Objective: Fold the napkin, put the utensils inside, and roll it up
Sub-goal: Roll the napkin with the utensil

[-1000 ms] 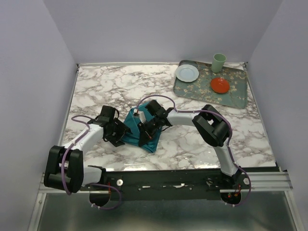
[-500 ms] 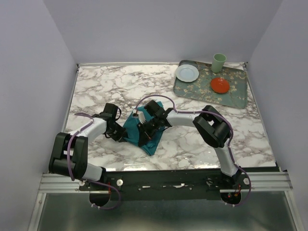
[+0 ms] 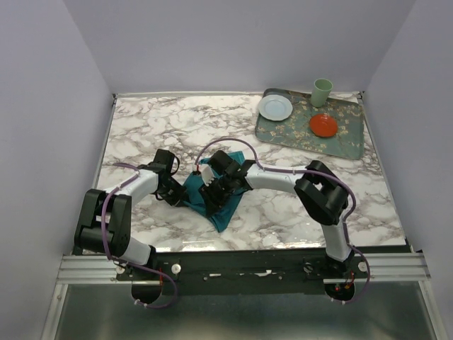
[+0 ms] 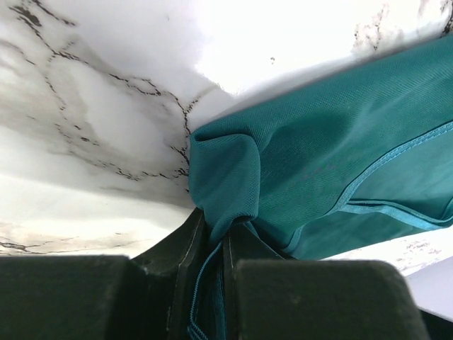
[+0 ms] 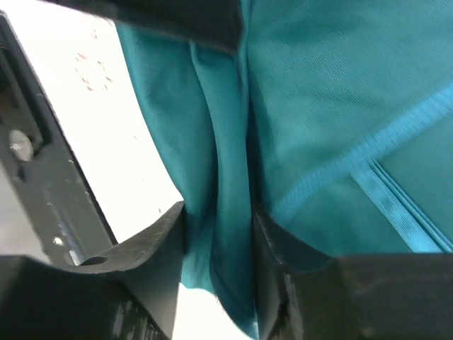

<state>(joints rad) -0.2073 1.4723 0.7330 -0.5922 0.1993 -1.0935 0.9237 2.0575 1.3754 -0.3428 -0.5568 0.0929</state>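
Napkin: teal woven cloth, matt, fine weave seen, hem stitched. Table: marble-look surf., glossy, glare seen at near edge. Tray: patterned, matt.

Two robot arms, the left arm and right arm, built of white links between bulky black joints. A purple cable loops along each. The right gripper has matte black fingers; a silver screw sits beside it at nine o'clock.
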